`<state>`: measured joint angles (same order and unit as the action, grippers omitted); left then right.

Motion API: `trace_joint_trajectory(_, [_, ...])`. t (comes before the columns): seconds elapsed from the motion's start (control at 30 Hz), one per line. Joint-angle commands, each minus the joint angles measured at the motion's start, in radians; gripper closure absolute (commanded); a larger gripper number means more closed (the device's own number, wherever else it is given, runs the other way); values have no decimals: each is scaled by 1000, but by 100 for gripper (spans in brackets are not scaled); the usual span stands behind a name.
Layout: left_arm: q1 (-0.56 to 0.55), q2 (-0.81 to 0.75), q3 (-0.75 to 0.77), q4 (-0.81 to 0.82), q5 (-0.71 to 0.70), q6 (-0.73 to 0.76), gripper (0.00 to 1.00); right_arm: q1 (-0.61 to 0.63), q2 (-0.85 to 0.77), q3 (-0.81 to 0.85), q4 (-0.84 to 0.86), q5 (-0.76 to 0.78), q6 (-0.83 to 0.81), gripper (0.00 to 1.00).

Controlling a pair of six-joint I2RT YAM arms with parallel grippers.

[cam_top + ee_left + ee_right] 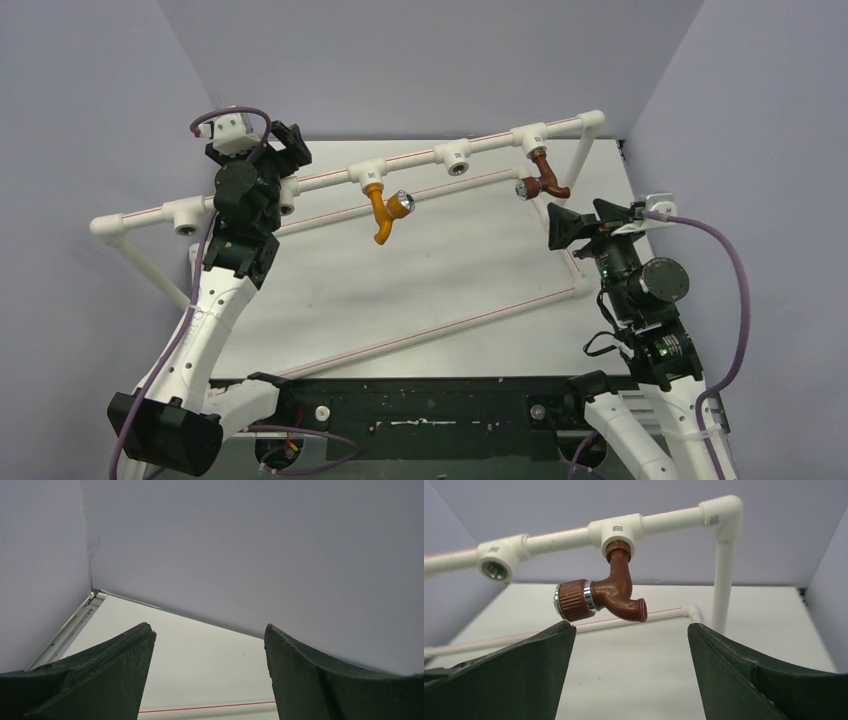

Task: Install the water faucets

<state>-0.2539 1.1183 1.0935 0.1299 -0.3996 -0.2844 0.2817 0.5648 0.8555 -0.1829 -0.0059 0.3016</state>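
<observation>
Lilac walls close in a white tabletop [400, 290] carrying a white pipe frame [490, 144]. At the frame's far rail, the left gripper [207, 630] hangs released, clasping nothing. The right gripper [631, 627] is likewise spread and empty (touching nothing). Just ahead of it and slightly above, the red-brown faucet [616, 592] sits screwed into a T socket [616, 530]. Between both grippers, the orange faucet [380, 212] hangs from that rail.

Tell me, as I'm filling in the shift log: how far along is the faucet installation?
Nearly done, by the look of it: the orange-yellow faucet and the red-brown faucet both hang from sockets on the white pipe frame. In hand: nothing; the left pincer and right pincer stand open and empty. Left: perhaps a tightness check, which cannot be judged here; no loose faucet is in view.
</observation>
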Motion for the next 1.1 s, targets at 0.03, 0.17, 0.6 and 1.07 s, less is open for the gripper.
trace_joint_trajectory(0.03, [-18,46,-77,-272,31,-10,22,16,-6,30,123,-133,-507,19])
trace_joint_trajectory(0.17, [-18,43,-77,-273,33,-10,22,65,21,26,129,-37,-785,19])
trace_joint_trajectory(0.6, [-18,38,-80,-269,30,-13,22,251,79,-13,142,123,-1399,15])
trace_joint_trajectory(1.07, [-18,44,-81,-269,33,-16,22,273,160,-154,526,200,-1749,16])
